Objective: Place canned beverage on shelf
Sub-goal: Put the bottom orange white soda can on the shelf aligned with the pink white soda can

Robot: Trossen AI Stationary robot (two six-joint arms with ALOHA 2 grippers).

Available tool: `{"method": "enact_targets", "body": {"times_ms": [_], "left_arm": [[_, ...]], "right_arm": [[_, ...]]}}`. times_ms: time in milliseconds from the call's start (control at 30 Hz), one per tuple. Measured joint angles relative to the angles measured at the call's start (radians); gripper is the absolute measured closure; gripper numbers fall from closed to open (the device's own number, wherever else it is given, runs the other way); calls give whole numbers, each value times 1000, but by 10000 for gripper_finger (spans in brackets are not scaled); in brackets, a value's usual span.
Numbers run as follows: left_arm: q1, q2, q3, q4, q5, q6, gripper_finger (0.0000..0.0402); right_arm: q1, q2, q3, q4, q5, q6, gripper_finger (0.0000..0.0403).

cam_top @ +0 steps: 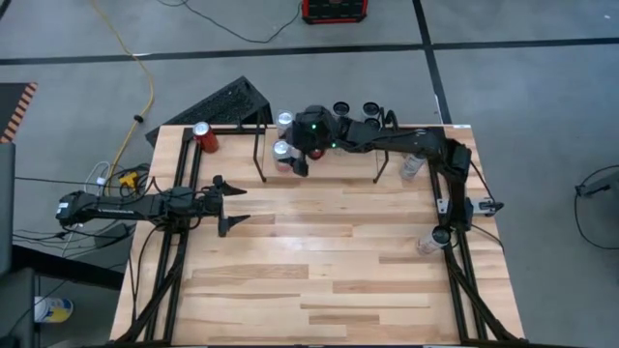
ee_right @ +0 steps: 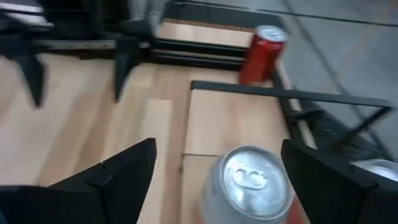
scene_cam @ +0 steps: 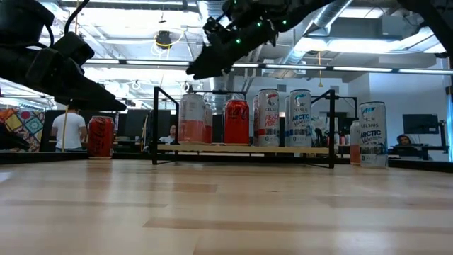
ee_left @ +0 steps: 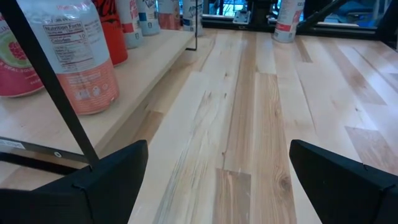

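Above the shelf (cam_top: pixel 319 166), right gripper (cam_top: pixel 293 159) hangs spread over a can (ee_right: pixel 250 181).

low shelf of thin metal rods and a wood board (scene_cam: pixel 241 149): black rods, light board
round can at the table's far left corner (cam_top: pixel 203 136): red
wooden plank table (cam_top: pixel 319 271): pale, streaked planks
tall slim can beside the shelf (scene_cam: pixel 372 134): white, blue lettering

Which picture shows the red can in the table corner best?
The high view: the red can stands alone at the table's far left corner, clear of the shelf. The low view shows it side-on, the right wrist view blurred, the left wrist view not at all.
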Motion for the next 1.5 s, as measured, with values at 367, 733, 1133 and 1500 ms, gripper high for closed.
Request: {"method": "enact_targets", "body": {"times_ms": [367,733,1133,1500], "left_arm": [[0,0,0,0,0,0,24],[0,0,0,0,0,0,24],[0,0,0,0,0,0,24],[0,0,0,0,0,0,24]], "right_arm": [[-97,21,-2,-8,-238,-120,30],[-88,83,-3,57,-209,-121,30],[-101,106,-2,85,-191,-111,30],[-92,131,-1,78,-191,-88,30]]}}
